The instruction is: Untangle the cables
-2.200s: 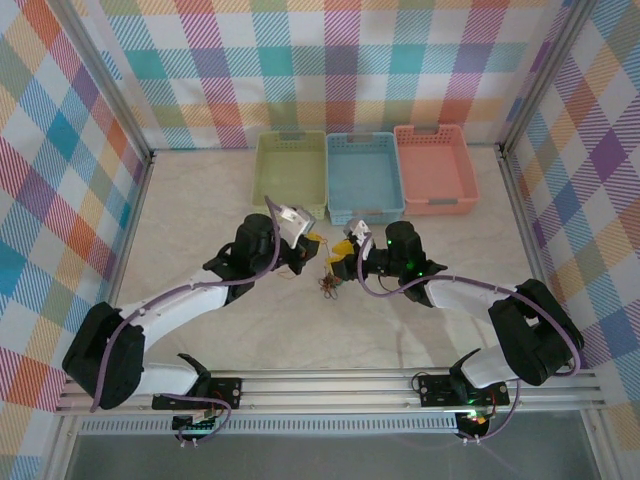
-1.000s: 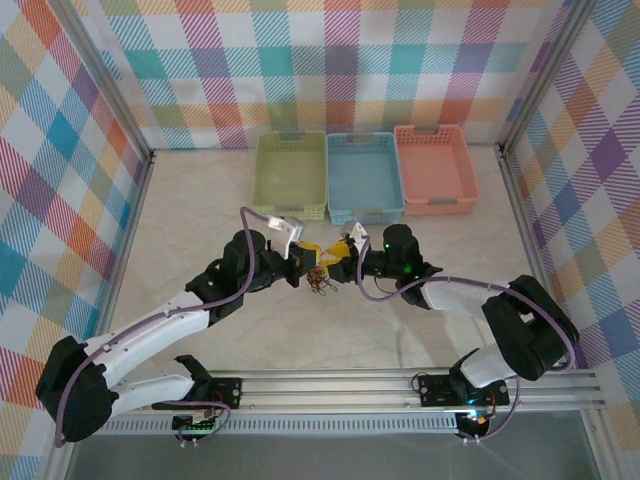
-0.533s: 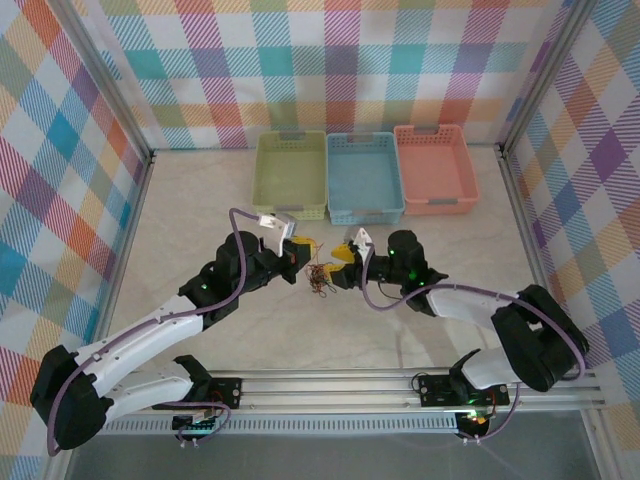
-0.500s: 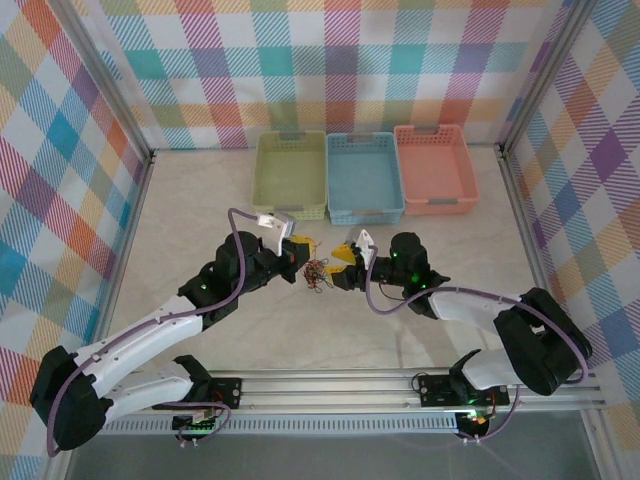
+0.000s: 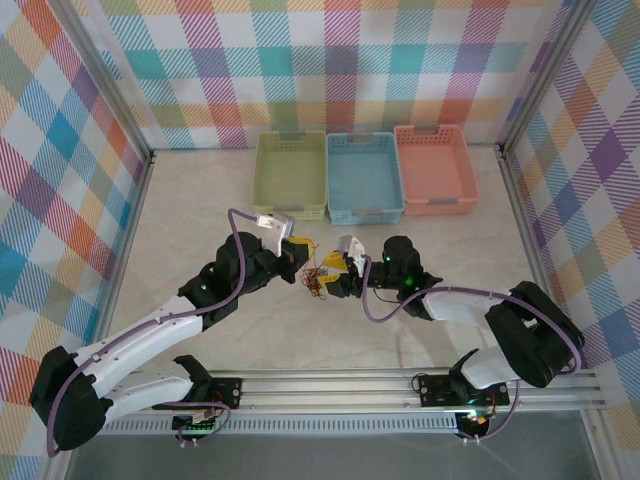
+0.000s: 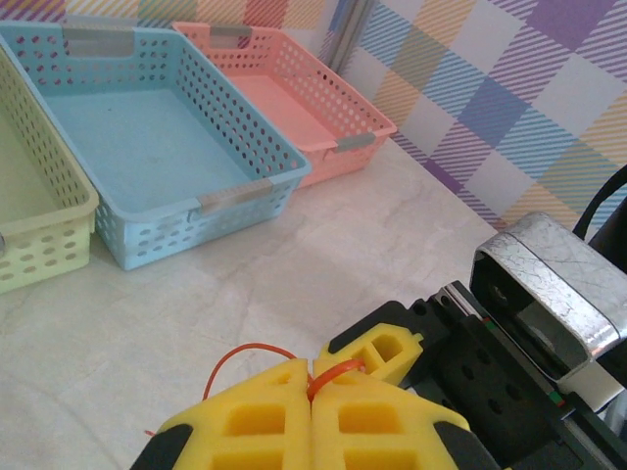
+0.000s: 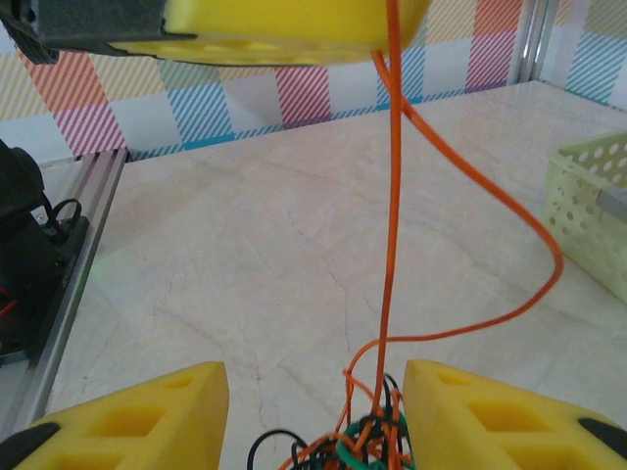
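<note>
The cables (image 5: 318,279) are a small tangle of orange, black and green wires in the middle of the table. My left gripper (image 5: 299,254) is shut on one orange cable (image 6: 323,377), pinched between its yellow fingertips (image 6: 269,411), and a loop of that cable (image 6: 240,350) sticks out beyond them. In the right wrist view that orange cable (image 7: 390,225) runs taut from the left gripper's finger (image 7: 294,24) above down into the tangle (image 7: 372,441). My right gripper (image 7: 315,384) is open, one finger on each side of the tangle, right beside the left gripper (image 6: 312,380).
Three empty baskets stand in a row at the back: green (image 5: 290,180), blue (image 5: 365,180) and pink (image 5: 435,170). Checked walls and metal posts enclose the table. An aluminium rail (image 5: 330,385) runs along the near edge.
My right gripper has moved a little sideways, opening slightly wider around the tangle. The left gripper has kept its hold on the orange cable and moved up and a little sideways.
</note>
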Available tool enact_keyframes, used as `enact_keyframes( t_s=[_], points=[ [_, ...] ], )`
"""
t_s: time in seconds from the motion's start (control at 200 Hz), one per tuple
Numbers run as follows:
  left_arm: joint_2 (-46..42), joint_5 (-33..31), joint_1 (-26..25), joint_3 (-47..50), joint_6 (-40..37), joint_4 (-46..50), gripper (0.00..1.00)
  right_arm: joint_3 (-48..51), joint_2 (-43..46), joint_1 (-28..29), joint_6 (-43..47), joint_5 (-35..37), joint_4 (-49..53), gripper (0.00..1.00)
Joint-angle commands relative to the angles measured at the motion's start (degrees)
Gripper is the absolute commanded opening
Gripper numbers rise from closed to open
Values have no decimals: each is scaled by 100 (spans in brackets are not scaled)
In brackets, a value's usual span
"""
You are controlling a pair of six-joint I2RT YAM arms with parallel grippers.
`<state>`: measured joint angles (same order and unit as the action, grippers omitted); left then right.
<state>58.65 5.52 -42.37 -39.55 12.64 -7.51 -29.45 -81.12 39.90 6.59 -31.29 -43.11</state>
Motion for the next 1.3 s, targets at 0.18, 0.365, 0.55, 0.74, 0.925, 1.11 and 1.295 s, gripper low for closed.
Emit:
enact_keyframes(
  t_s=[0.18,0.365,0.55,0.74,0.925,1.11,1.295],
  points=[
    [-106,405,-127,-74,206,-123,0,-183,-180,151,461,285,-272,50],
    [-75,571,-199,-96,201,-163,0,-185,-202,202,541,422,-301,50],
    [-50,626,-225,-113,186,-172,0,-245,-246,235,554,250,-255,46],
    [7,751,-228,-141,213,-188,0,-399,-299,255,640,-78,53,32],
    [-46,782,-242,-115,216,-240,0,-465,-337,272,664,-140,199,29],
    [-116,829,-253,-62,227,-330,0,-530,-360,290,677,-174,338,26],
    [-170,918,-256,-37,337,-411,0,-575,-378,297,686,-137,453,26]
  ],
)
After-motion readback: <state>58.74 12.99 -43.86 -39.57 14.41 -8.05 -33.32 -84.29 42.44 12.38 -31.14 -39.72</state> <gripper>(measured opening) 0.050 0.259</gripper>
